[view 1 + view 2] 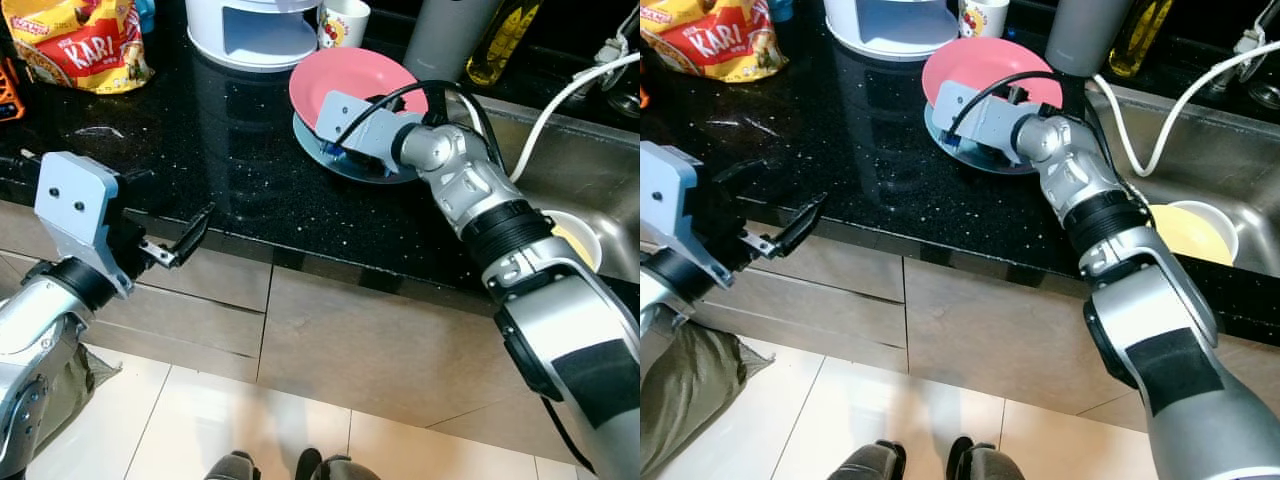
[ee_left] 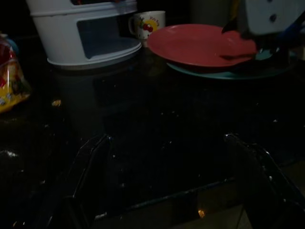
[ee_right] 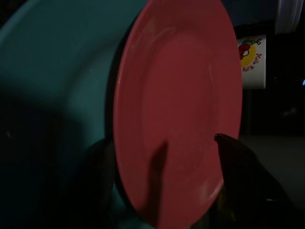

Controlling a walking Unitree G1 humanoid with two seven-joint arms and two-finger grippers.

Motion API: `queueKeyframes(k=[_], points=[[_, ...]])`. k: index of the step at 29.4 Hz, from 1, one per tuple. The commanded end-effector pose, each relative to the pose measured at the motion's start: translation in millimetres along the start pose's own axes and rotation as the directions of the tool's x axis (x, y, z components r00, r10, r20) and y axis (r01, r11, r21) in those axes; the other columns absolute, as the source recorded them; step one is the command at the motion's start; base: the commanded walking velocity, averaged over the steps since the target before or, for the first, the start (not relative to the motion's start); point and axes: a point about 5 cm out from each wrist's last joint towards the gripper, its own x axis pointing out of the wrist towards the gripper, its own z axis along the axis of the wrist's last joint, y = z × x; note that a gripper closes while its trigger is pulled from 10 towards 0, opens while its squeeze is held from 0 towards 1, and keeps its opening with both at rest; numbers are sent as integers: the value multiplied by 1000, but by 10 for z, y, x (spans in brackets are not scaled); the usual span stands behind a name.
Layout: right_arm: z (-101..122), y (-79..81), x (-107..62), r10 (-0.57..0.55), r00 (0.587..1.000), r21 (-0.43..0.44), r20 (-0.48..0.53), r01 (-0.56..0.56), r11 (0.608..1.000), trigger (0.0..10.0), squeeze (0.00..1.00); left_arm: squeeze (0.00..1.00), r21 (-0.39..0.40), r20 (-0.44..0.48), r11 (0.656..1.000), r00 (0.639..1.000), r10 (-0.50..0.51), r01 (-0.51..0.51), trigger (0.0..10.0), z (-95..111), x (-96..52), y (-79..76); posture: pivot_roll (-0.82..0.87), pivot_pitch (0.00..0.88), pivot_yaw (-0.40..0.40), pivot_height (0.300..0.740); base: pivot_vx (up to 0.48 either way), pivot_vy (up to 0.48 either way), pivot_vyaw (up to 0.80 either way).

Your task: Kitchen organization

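A pink plate (image 1: pixel 350 75) lies tilted on a teal plate (image 1: pixel 340 168) on the black counter (image 1: pixel 230 150), next to the sink. My right gripper (image 3: pixel 159 140) is at the pink plate's near rim and open. One finger (image 3: pixel 238 176) hovers over the plate's face and the other sits dark beneath its edge. My left gripper (image 1: pixel 185 238) hangs open at the counter's front edge, well to the left, holding nothing. In the left wrist view its two fingers (image 2: pixel 90 167) frame bare counter in front of the plates.
A white appliance (image 1: pixel 255 35), a printed mug (image 1: pixel 343 22) and a grey cylinder (image 1: pixel 450 35) stand behind the plates. A snack bag (image 1: pixel 85 40) lies far left. The steel sink (image 1: pixel 590 170) holds a yellow bowl (image 1: pixel 575 240); a white cable (image 1: pixel 570 95) hangs over it.
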Motion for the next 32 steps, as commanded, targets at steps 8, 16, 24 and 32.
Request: queueKeyframes(k=[8, 16, 24, 32], points=[[-25, 113, -1, 33, 999, -48, -13, -34, 998, 0, 0, 0, 3, 3, 1000, 1000, -12, 12, 10000, 9, 4, -18, 179, 160, -114, 740, 0, 0, 0], [44, 80, -15, -29, 998, -30, 57, 30, 999, 0, 0, 0, 9, 10, 1000, 1000, -1, 1, 10000, 24, 5, 0, 188, 152, -118, 740, 0, 0, 0], [31, -110, -141, -237, 955, 197, 178, 201, 960, 0, 0, 0, 12, 17, 1000, 1000, -3, 3, 10000, 39, 13, -9, 192, 142, -113, 740, 0, 0, 0], [24, -337, -438, -489, 795, 678, 359, 138, 722, 0, 0, 0, 12, 40, 1000, 999, -16, 16, 10000, 63, 61, -13, 182, 125, -104, 740, 0, 0, 0]])
